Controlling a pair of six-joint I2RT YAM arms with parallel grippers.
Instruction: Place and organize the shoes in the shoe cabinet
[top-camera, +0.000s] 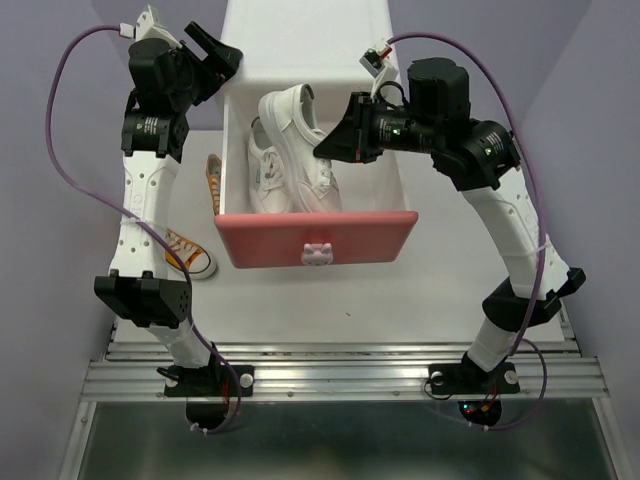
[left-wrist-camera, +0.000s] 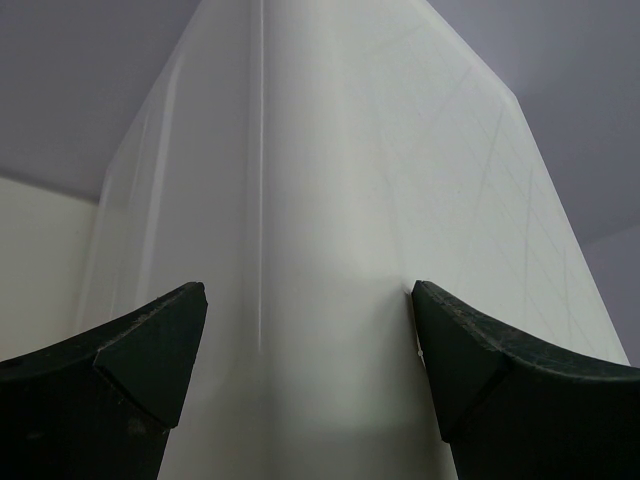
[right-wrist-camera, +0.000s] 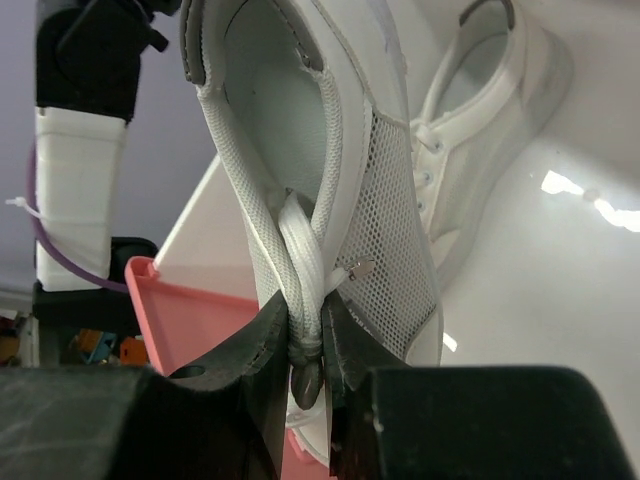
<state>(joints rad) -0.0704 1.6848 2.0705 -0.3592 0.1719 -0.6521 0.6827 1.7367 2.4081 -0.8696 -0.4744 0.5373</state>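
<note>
On the counter (top-camera: 400, 300) left of the shoe cabinet (top-camera: 305, 35), one orange sneaker (top-camera: 188, 255) is lying near the cabinet's front left corner. The other orange sneaker (top-camera: 213, 180) is resting just beside its left wall. The left tool (top-camera: 218, 52) is braced at the cabinet's upper left corner, fingers spread wide and holding the corner between them. The cabinet's pink drawer (top-camera: 315, 238) is standing open, with its bunny knob (top-camera: 317, 254) facing the arm bases. Inside, one white sneaker (top-camera: 268, 175) is lying along the left side. The right tool (right-wrist-camera: 305, 330) is reaching in from the cabinet's right and clenching the laces of the second white sneaker (right-wrist-camera: 390, 200). That sneaker is hanging tilted over the drawer, beside the first.
</note>
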